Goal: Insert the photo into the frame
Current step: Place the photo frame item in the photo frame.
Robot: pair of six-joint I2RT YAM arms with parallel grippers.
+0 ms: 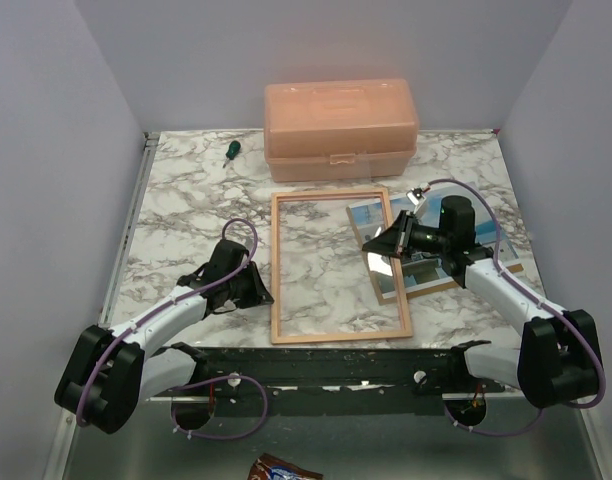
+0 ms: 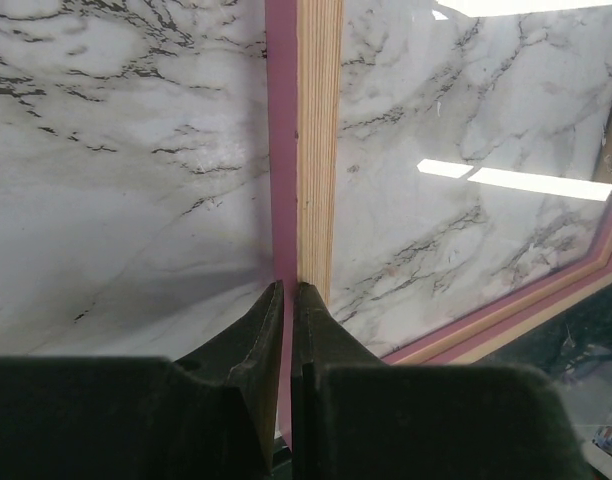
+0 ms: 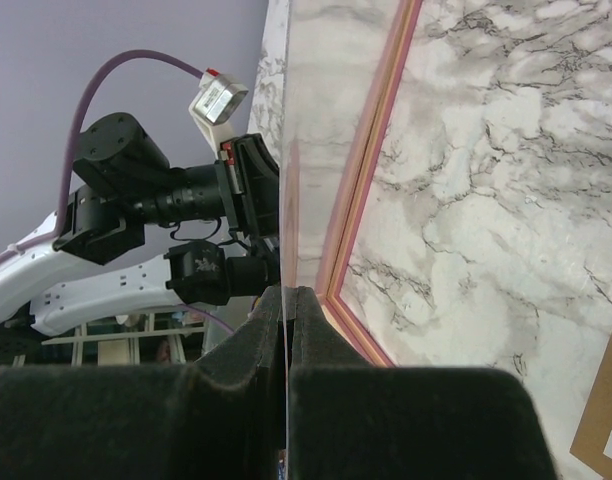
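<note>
Right now your right gripper (image 3: pixel 288 290) is clamped on a clear pane (image 1: pixel 370 213), right of centre in the top view. It tilts up on edge over the frame's (image 2: pixel 316 150) right rail, long axis running top to bottom. Your left gripper (image 2: pixel 289 288), jaws nearly together, sits on the left rail.

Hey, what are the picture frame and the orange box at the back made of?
The frame looks like wood: its upper face shows pale, straight grain, seemingly unvarnished, with a matte pink painted edge. The box looks like translucent peach plastic, smooth and slightly glossy with rounded moulded edges, though it is seen only from above.
</note>
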